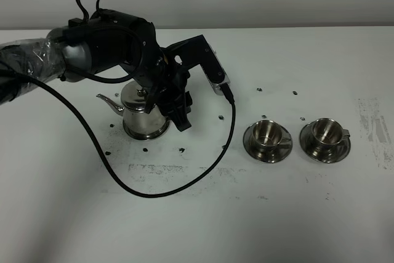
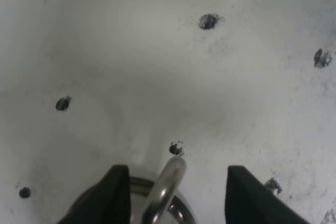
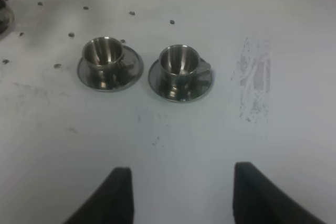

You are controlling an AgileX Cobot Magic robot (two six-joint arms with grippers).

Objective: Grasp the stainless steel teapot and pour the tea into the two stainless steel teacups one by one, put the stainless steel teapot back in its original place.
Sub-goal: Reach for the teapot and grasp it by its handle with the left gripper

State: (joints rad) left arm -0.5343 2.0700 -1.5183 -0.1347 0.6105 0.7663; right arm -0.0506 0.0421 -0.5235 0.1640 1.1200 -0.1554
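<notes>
The stainless steel teapot stands upright on the table, left of centre, its thin spout pointing left. My left gripper reaches down over it. In the left wrist view the left gripper is open, and its fingers straddle the loop handle with a gap on each side. The two stainless steel teacups sit side by side on their saucers to the right, and show again in the right wrist view. My right gripper hangs open and empty, short of the cups. The tea and the original place are hidden.
A black cable loops from the left arm across the table in front of the teapot. Small dark spots dot the white tabletop. A scuffed patch lies at the far right.
</notes>
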